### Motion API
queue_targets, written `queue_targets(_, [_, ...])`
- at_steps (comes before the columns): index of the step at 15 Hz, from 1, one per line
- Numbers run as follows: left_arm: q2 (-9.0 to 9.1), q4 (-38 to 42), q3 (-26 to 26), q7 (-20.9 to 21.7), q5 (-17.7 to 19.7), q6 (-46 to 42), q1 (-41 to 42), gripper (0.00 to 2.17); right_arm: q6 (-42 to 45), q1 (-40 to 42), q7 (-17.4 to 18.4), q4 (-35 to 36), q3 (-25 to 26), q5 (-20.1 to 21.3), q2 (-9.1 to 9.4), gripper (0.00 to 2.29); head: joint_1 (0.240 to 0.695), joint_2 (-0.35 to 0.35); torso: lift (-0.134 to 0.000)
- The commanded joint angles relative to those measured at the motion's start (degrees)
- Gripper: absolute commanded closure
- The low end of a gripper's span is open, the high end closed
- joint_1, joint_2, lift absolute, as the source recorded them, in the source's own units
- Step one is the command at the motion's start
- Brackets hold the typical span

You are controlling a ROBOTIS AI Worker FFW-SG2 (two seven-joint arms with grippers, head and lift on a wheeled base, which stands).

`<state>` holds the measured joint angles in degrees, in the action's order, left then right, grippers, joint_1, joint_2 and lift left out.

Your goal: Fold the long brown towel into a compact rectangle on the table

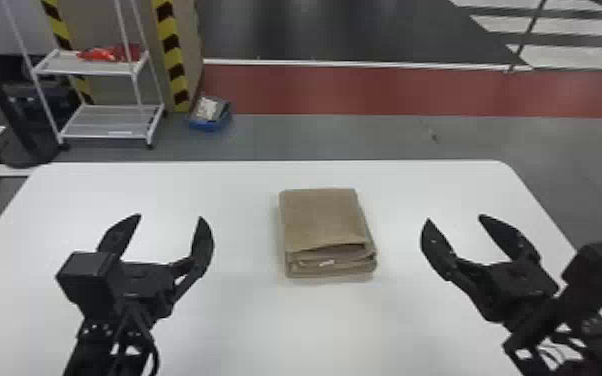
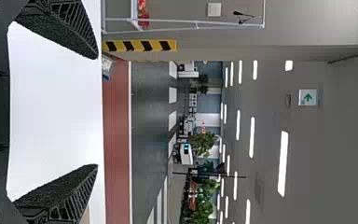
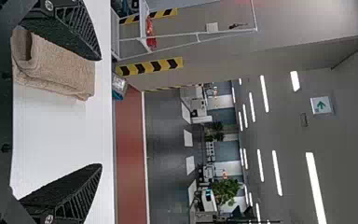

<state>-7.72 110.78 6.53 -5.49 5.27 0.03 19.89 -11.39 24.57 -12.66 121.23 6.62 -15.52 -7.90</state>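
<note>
Head view: the brown towel (image 1: 320, 217) lies on the white table (image 1: 245, 195) between the two pairs of jaws, touching neither, to the right of the left gripper (image 1: 170, 217) and to the left of the right gripper (image 1: 455, 218), a little nearer the latter. It is folded into a thick, compact rectangle, its top panel flat and mostly smooth. Along the side towards the robot the stacked layers show, with a dark gap under the top panel and a small pale patch (image 1: 326, 262) among the folds; the lowest layer juts out slightly beneath. Both pairs of jaws are released, their fingers spread wide with nothing between them. In the right wrist view the cloth looks soft and fuzzy, lighter tan, with rounded folds and one layer curled into an open loop; it lies beyond one finger of the right gripper (image 3: 100, 112), which partly covers it. Past one finger of the left gripper (image 2: 97, 111), the left wrist view catches a narrow tan strip of it.
</note>
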Motion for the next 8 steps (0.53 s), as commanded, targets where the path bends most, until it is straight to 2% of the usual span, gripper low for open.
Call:
queue_targets(1, [0.07, 0.22, -0.29, -0.22, 0.00, -0.25, 0.41, 0.05, 0.00, 0.21, 0.10, -0.02, -0.03, -0.30, 0.43, 0.07, 0.695, -0.048, -0.119])
queue_targets(8, [0.16, 0.75, -1.79, -0.22, 1.14, -0.60, 0.76, 0.05, 1.23, 1.71, 0.10, -0.02, 0.94, -1.70, 1.22, 0.08, 0.695, -0.035, -0.119])
